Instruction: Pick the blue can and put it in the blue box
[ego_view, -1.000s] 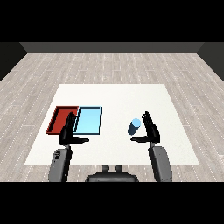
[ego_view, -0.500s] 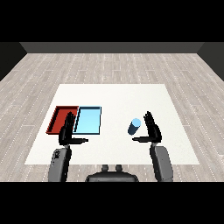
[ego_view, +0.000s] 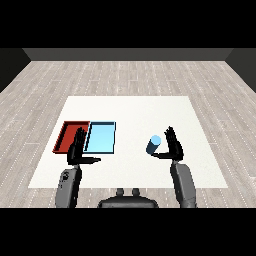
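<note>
Blue can (ego_view: 154, 145) stands upright on the white counter (ego_view: 130, 112), at 3 o'clock from the blue tray (ego_view: 101, 137) and well apart from it. Right hand (ego_view: 172, 146) sits just beside it at its 3 o'clock, fingers straight and spread, holding nothing: reach step, grasp not yet made. Next move, by my reckoning: curl round the can, lift, carry toward 9 o'clock; left hand (ego_view: 77, 151) hangs open near the red tray (ego_view: 71, 136).

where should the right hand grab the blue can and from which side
Around the middle of its side wall, from the can's right. The blue can is a small cylinder, standing upright, and the right hand is already open beside it, thumb toward it, so curling round the body looks most direct.
</note>
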